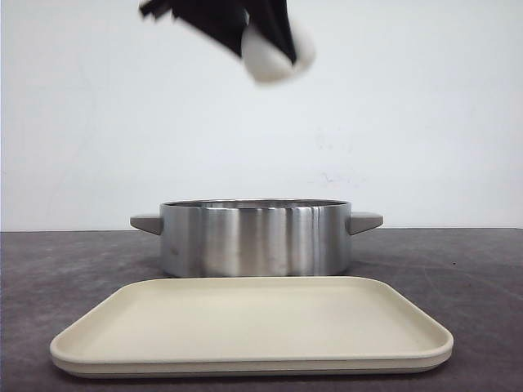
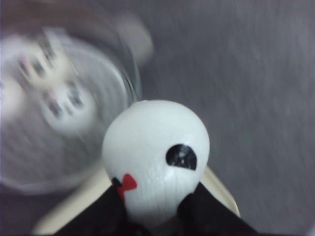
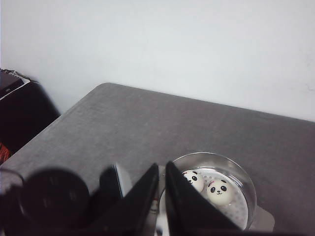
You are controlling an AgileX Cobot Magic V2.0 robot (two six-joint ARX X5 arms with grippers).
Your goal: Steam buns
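Note:
My left gripper is high above the pot, shut on a white panda bun. In the left wrist view the bun sits between the black fingers, showing one black eye and a red mark. The steel pot with grey handles stands mid-table. At least three panda buns lie on its perforated insert. They also show blurred in the left wrist view. My right gripper is shut and empty, held high on the near side of the pot.
A cream rectangular tray lies empty in front of the pot, and its edge shows under the held bun. The table is dark grey with a white wall behind. A dark cabinet stands off the table's left side.

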